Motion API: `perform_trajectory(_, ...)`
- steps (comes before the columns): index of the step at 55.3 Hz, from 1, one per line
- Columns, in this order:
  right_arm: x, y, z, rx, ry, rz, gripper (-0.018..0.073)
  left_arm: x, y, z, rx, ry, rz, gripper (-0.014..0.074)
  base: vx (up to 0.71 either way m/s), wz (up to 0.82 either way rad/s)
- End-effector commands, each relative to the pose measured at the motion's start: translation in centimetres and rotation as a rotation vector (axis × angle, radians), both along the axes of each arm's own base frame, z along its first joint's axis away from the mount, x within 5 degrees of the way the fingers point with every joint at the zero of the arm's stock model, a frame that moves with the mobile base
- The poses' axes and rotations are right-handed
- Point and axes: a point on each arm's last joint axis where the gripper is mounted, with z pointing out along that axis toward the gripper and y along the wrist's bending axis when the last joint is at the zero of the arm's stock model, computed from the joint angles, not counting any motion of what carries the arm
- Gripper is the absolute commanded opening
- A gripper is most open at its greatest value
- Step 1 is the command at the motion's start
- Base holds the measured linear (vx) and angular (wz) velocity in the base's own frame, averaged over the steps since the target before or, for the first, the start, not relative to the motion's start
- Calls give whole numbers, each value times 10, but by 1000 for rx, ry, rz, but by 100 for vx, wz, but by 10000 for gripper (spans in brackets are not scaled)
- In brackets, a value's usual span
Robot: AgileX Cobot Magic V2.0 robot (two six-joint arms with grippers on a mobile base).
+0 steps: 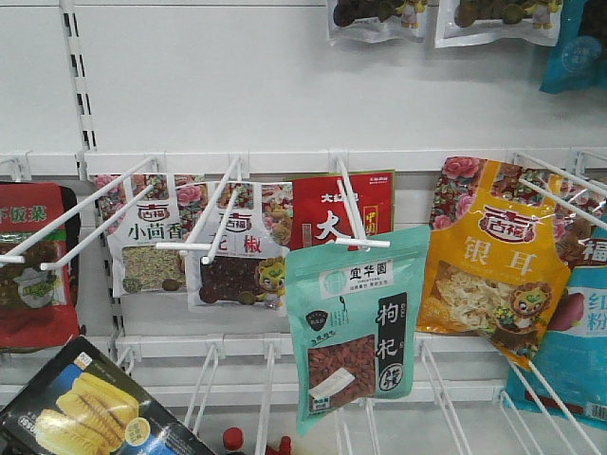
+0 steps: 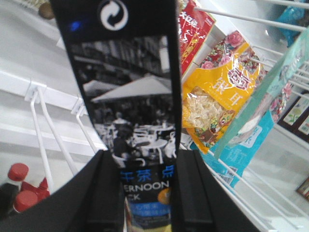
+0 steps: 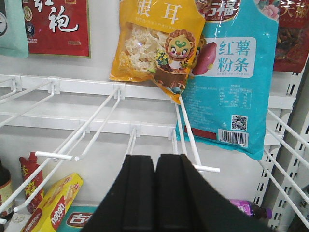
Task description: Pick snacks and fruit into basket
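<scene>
Left jaws clamp the black box [image 2: 128,96], right jaws pressed together

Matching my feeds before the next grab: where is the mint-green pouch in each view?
Front-facing: the mint-green pouch hangs at the centre of the picture.
Left wrist: right side, seen at a slant.
Right wrist: only a sliver, top-left corner.
Shared landmark: the orange-yellow pouch hanging beside it, in all three.
</scene>
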Motion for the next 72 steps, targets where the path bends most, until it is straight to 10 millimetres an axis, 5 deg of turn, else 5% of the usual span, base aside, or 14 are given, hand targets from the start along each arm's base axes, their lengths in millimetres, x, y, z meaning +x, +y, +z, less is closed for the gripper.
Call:
perform_trajectory(1, 0, 1, 6, -14, -88, 15, -8, -4, 1, 30, -87, -279, 2, -1, 0, 0)
perform_trajectory(21, 0, 1, 6, -14, -88, 15, -8, -15, 4, 42, -15, -316, 16, -1, 0, 0)
perform_trajectory(38, 0, 1, 6, -14, -88, 15, -8, -28, 8, 31, 290, -182, 25, -1, 0, 0)
perform_trajectory(72, 0, 1, 6, -14, -88, 15, -8, -31, 10, 33, 295, -183, 32, 0, 0, 0)
